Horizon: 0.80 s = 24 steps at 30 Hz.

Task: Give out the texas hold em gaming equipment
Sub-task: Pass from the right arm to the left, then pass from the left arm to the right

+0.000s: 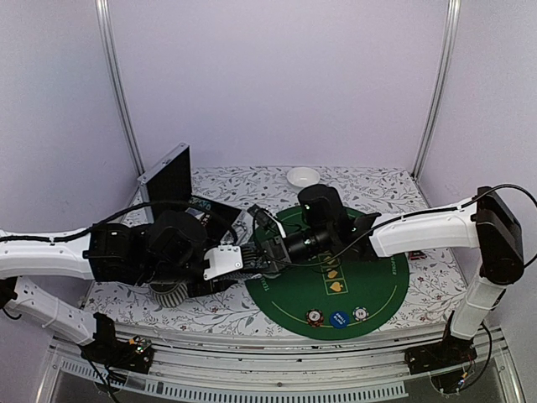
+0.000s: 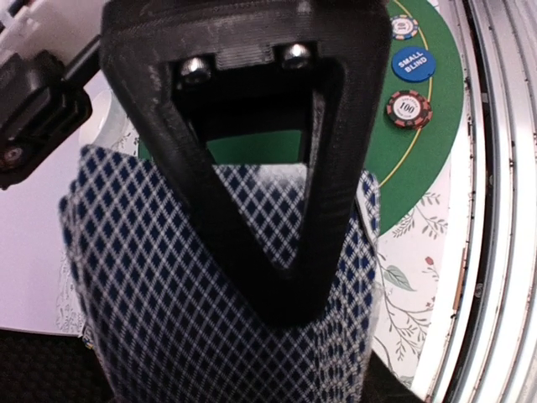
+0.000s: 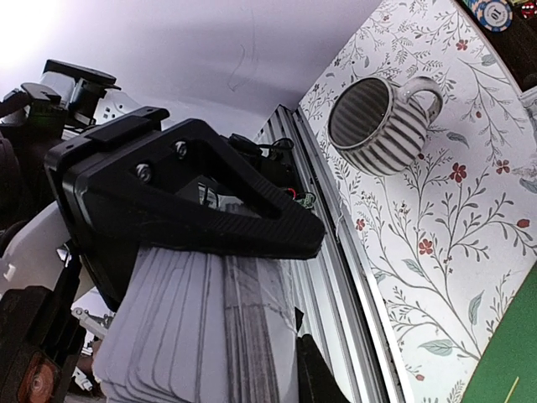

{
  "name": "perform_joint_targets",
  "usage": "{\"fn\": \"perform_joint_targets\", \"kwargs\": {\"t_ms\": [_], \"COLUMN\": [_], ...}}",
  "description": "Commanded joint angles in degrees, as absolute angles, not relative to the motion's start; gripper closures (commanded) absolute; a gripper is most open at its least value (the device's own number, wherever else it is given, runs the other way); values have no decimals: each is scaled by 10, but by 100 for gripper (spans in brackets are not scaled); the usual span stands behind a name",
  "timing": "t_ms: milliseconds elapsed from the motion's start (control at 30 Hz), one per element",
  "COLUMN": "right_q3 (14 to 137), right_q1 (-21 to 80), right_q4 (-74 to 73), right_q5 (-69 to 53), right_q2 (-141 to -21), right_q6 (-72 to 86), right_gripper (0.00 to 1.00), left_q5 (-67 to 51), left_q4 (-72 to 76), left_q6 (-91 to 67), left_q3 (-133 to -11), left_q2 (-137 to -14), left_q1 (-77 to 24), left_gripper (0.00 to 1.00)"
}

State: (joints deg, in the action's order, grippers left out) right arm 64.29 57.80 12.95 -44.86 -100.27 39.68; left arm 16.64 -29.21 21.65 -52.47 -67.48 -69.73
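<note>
lighting even and diffuse, shadows soft. top view sharp. left wrist: playing cards (image 2: 151, 319) soft at close range, left edge overexposed. right wrist: glare upper left; mug (image 3: 382, 126) in focus.

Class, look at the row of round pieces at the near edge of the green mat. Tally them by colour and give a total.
Blue button, marked SMALL BLIND: 1
Reddish-brown chip, marked 100: 1
Pale chip with a striped rim: 1
Total: 3
</note>
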Motion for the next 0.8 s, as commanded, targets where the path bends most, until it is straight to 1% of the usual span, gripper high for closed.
{"fn": "perform_joint_targets", "kwargs": {"t_ms": [0,67,200,400,467,633,767], "right_q3": [651,650,651,664,670,677,678], "right_q1": [594,594,594,594,594,595,594], "right_q4": [153,152,149,143,142,142,142], "right_q5": [-479,-478,-475,-480,-482,-485,-474], "right_q2": [-998,-996,-992,-995,-1000,-1003,-1002], "right_q6": [396,394,392,385,383,382,382], "right_gripper": [83,75,68,56,54,43,43], "left_q5": [163,154,135,112,110,92,86], "left_q4": [-265,-262,-252,-254,-254,-260,-261], "left_q6": [215,215,217,218,217,216,215], "left_q3": [-517,-513,-500,-501,-500,-499,-498], "left_q2": [-660,-649,-634,-637,-639,-637,-638], "left_q1": [-699,-698,-698,-698,-698,-698,-698], "left_gripper": [53,53,53,56,57,56,57]}}
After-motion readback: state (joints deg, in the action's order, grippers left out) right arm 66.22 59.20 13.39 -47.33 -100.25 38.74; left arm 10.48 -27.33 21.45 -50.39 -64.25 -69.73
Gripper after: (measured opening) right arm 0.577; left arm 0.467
